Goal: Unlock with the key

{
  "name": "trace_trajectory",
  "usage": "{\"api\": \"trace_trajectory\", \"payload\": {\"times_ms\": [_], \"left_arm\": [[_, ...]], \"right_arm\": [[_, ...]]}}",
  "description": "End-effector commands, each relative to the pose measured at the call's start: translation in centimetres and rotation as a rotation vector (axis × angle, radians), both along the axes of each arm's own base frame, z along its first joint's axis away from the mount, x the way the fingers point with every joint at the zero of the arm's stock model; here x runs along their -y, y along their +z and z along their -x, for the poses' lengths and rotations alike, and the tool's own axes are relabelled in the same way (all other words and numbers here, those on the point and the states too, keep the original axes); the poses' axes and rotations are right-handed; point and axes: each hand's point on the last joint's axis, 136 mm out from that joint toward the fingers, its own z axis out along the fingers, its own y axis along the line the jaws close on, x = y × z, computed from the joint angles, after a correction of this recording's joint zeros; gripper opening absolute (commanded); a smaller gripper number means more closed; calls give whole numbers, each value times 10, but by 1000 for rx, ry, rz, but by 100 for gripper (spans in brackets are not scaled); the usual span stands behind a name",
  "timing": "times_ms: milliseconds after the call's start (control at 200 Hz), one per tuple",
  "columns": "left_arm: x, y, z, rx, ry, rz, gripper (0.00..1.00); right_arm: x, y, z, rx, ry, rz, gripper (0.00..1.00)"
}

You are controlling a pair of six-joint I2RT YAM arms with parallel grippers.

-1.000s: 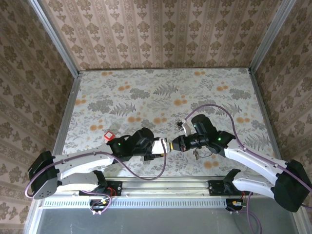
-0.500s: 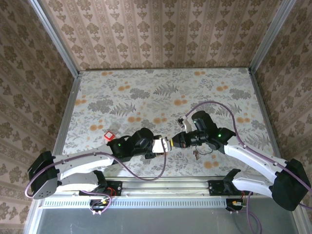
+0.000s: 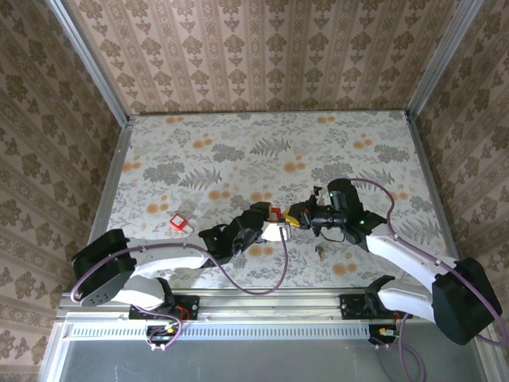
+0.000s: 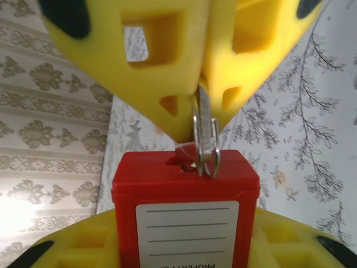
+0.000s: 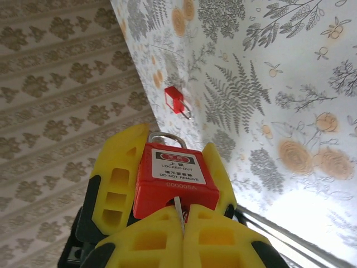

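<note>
Right claw pinched shut on key; key tip at keyhole in bottom of red padlock. Left claw squeezes that padlock from both sides. Second red padlock lies on flowery table, well apart from held padlock, past its silver loop.

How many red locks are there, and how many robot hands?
Red padlocks: 2, held padlock and loose padlock on the table
Grippers: 2, left gripper and right gripper pinching the key
Total: 4
</note>
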Motion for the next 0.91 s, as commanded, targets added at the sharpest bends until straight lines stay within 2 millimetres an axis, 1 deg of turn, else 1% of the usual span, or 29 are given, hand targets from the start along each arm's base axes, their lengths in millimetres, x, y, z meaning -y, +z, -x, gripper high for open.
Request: {"api": "trace_trajectory", "payload": {"times_ms": [0,55,130,150,170,175,180,240,280,365,445,495,570,645,735,900], "left_arm": [[50,99,33,103,-208,365,0],[46,100,31,58,-202,386,0],[39,101,27,-27,-188,411,0],[37,100,27,-58,-183,413,0],[36,101,27,-89,-184,419,0],[35,101,26,-95,-183,421,0],[35,99,27,-104,-183,413,0],[28,93,27,-217,-175,403,0],[24,90,27,-298,-177,396,0],[16,74,26,-447,-142,356,0],[10,63,25,-535,-109,337,0],[9,61,26,-569,-105,348,0],[8,61,23,-600,-87,364,0],[9,65,21,-642,-83,391,0],[15,70,24,-688,-110,405,0],[26,74,27,-731,-134,398,0]], "right_arm": [[-10,9,11,-65,23,-73,0],[-7,6,13,-72,23,-57,1],[4,5,15,-44,31,10,22],[10,3,17,-45,32,40,26],[15,2,18,-36,34,64,32],[17,3,18,-26,35,73,36],[17,3,18,-26,35,73,36],[33,12,20,44,49,134,51],[45,13,23,69,49,184,56],[68,20,26,169,43,281,66],[77,25,29,266,36,321,70],[79,27,29,324,27,326,71],[80,22,30,386,24,321,71],[75,21,31,451,28,281,70],[67,28,31,548,38,237,69],[56,42,33,694,73,271,66]]}}
